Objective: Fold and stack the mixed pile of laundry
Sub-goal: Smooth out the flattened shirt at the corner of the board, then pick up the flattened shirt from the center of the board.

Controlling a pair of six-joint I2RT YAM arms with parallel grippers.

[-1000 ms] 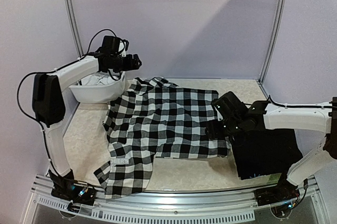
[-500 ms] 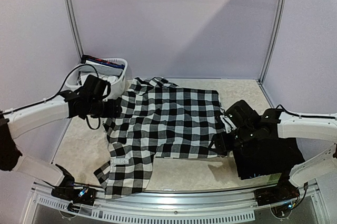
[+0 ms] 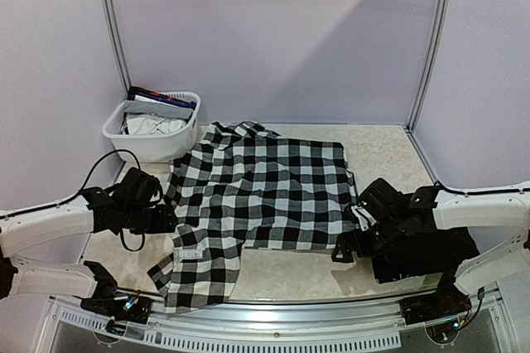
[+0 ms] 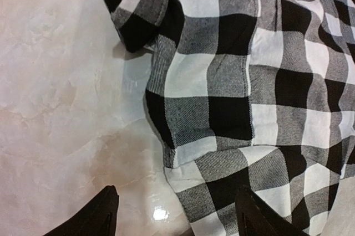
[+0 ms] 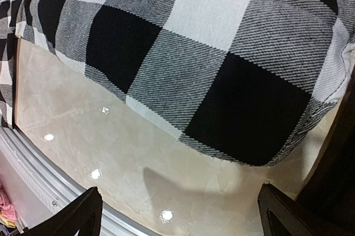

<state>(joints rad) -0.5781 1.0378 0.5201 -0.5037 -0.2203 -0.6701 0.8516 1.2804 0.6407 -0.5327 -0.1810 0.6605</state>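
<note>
The black-and-white checkered shirt [image 3: 257, 195] lies spread flat on the table, one sleeve trailing toward the near edge. My left gripper [image 3: 166, 219] hovers low at the shirt's left edge, open. In the left wrist view the gripper [image 4: 176, 203] straddles the hem of the shirt [image 4: 238, 81] without pinching it. My right gripper [image 3: 344, 249] is open at the shirt's near right corner. In the right wrist view this gripper [image 5: 178, 197] has only bare table between its fingers, the shirt [image 5: 194, 53] just beyond. More laundry fills the white basket [image 3: 116, 132].
A dark folded garment [image 3: 426, 245] lies at the right under my right arm. The basket stands at the back left against the wall. A metal rail [image 3: 265, 324] runs along the table's near edge, close to the shirt sleeve.
My left arm has swung down from over the basket to the shirt's left edge. My right gripper has slid toward the near edge, off the shirt's corner, and opened wider.
</note>
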